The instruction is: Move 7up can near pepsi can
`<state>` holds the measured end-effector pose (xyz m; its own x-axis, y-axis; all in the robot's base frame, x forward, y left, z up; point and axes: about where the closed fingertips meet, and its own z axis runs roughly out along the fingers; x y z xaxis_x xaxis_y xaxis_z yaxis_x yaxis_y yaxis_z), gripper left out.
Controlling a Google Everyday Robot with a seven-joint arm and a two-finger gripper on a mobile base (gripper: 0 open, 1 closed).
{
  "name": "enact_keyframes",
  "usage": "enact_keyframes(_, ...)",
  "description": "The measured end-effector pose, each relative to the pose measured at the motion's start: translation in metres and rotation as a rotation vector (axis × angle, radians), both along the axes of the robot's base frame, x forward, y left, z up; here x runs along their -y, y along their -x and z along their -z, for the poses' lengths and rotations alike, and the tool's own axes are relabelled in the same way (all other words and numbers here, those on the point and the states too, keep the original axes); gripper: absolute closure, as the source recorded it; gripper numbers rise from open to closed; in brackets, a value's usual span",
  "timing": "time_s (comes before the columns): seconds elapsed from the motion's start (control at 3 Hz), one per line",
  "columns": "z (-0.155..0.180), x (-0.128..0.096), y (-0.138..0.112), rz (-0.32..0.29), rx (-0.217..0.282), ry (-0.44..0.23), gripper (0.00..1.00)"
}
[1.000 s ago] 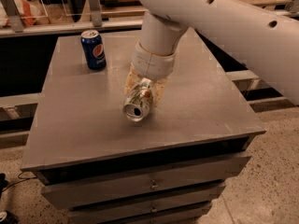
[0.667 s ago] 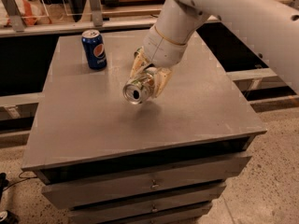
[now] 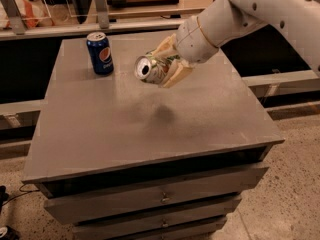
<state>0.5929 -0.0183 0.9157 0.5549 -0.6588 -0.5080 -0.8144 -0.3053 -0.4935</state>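
Note:
The pepsi can (image 3: 100, 53) is dark blue with a round logo and a silver top. It stands upright near the back left of the grey table (image 3: 125, 134). My gripper (image 3: 167, 66) is shut on the 7up can (image 3: 151, 69), a pale silver can with green marks. It holds the can on its side, top facing the camera, in the air above the table's middle. The can hangs to the right of the pepsi can and apart from it. Its shadow falls on the tabletop below.
The table has drawers (image 3: 160, 199) in its front. A rail and a shelf (image 3: 125, 24) run behind the table. The floor (image 3: 295, 184) lies to the right.
My gripper has lifted the 7up can off the tabletop and carried it up and back, closer to the pepsi can's level. The pepsi can has not moved.

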Motion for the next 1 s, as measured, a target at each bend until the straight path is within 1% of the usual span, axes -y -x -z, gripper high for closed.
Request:
enact_keyframes(0.33,0.001,-0.008,-0.017,0.145,-0.098,-0.185,1.00)
enact_keyframes(0.67,-0.004,-0.026,-0.033,0.254,-0.183,-0.363,1.00)
enact_keyframes(1.0,-0.015,-0.051,-0.045,0.338,-0.242,-0.482,1.00)
